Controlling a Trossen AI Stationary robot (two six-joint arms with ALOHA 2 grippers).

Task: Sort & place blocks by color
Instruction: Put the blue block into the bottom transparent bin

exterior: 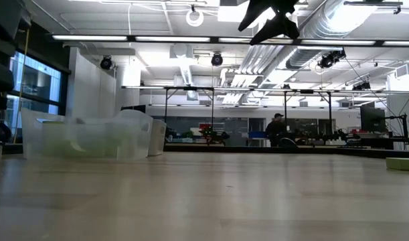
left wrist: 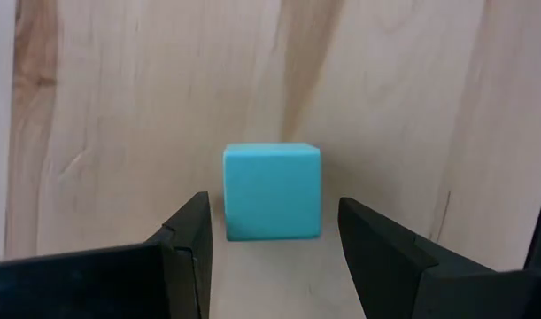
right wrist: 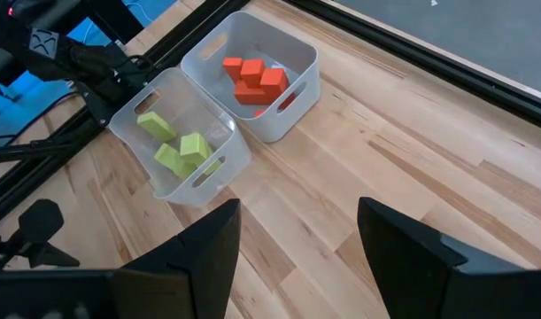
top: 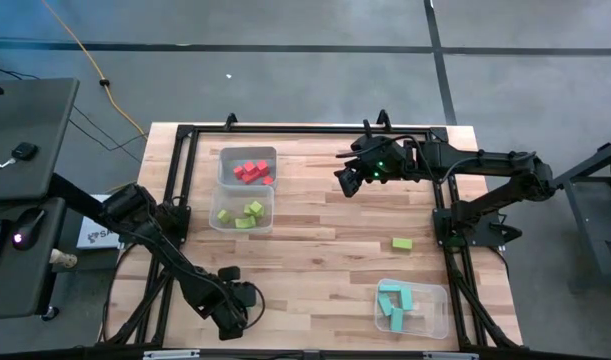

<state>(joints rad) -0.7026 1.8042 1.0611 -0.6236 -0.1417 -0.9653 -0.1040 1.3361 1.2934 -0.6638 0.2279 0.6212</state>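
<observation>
A teal block (left wrist: 272,191), a small cube, rests flat on the wooden table near its front left. My left gripper (top: 235,305) points down over it, open. Its two dark fingers (left wrist: 189,232) stand on either side of the cube with a gap on each side. In the high view the gripper hides the cube. My right gripper (top: 347,180) hangs open, high above the table's far middle, with nothing between its fingers (right wrist: 219,232). A loose lime green block (top: 402,243) lies flat on the table at the right.
Three clear tubs stand on the table. One with red blocks (top: 251,171) is at the far left, one with green blocks (top: 245,214) is right in front of it, and one with teal blocks (top: 396,304) is at the near right. A black frame (top: 180,180) runs along the table's edges.
</observation>
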